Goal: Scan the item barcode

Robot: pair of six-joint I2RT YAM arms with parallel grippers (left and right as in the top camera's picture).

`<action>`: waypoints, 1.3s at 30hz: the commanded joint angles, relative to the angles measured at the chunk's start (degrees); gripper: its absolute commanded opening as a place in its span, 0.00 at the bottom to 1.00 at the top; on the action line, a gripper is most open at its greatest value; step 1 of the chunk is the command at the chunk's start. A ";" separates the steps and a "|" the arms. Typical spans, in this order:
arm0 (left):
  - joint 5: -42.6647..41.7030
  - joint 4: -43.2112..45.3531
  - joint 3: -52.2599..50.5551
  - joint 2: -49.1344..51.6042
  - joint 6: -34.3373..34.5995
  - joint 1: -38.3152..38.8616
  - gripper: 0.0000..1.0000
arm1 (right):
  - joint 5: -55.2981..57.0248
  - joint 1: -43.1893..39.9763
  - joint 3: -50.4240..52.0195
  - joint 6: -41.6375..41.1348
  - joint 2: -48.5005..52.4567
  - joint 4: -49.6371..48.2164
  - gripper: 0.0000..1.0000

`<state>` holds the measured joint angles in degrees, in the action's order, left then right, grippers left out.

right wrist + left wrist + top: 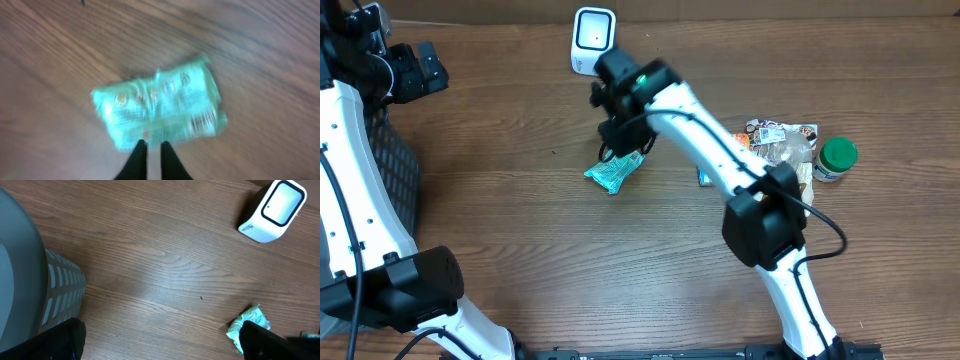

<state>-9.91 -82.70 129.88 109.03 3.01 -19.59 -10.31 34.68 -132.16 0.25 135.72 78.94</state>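
Observation:
The item, a crumpled teal snack packet (613, 172), lies on the wooden table below the white barcode scanner (593, 38). In the right wrist view the packet (160, 107) is blurred, with a barcode (205, 121) near its lower right corner. My right gripper (154, 145) hovers at the packet's near edge, its fingertips a narrow slit apart with only table showing between them. From above, it (620, 142) sits just over the packet. My left gripper (160, 347) is wide open at the far left (415, 70), holding nothing. The left wrist view shows the scanner (274, 209) and the packet (248, 322).
A heap of snack packets (782, 140) and a green-lidded jar (837, 158) lie to the right. A dark mesh basket (395, 170) stands at the left edge, also seen from the left wrist as a grey basket (60, 295).

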 commanded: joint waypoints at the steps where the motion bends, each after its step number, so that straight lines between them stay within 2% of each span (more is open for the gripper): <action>1: -0.61 0.20 0.35 0.02 0.42 0.17 1.00 | -2.93 -2.25 -4.87 -6.80 -4.28 5.53 0.14; 4: -0.61 0.20 0.35 0.02 0.39 0.17 1.00 | -2.58 -3.67 -4.74 -8.20 -4.55 10.58 0.36; 5: -0.61 0.20 0.35 0.02 0.39 0.17 1.00 | -1.84 -3.91 -4.35 -8.20 -4.33 11.56 0.40; 7: -0.61 0.20 0.35 0.02 0.42 0.17 1.00 | 0.13 -4.17 -2.99 -8.22 -4.00 12.35 0.42; 10: -0.61 0.20 0.35 0.02 0.39 0.17 1.00 | 3.30 -4.48 0.74 -9.49 -3.91 10.64 0.41; 14: -0.61 0.20 0.33 0.02 0.42 0.17 1.00 | 6.01 -4.55 7.37 -13.07 -3.91 5.25 0.32; 25: -0.61 0.20 0.35 0.02 0.39 0.17 1.00 | 5.05 -4.48 27.17 -18.53 -3.91 -16.79 0.26; 30: -0.61 0.20 0.35 0.02 0.39 0.17 1.00 | 4.66 -4.42 30.99 -18.51 -3.91 -23.26 0.21; 39: -0.61 0.20 0.35 0.02 0.39 0.17 1.00 | 3.54 -4.15 33.59 -17.97 -3.91 -37.46 0.21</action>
<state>-9.91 -82.72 129.88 109.03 3.01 -19.59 -6.46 30.15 -100.09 -17.96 131.17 42.94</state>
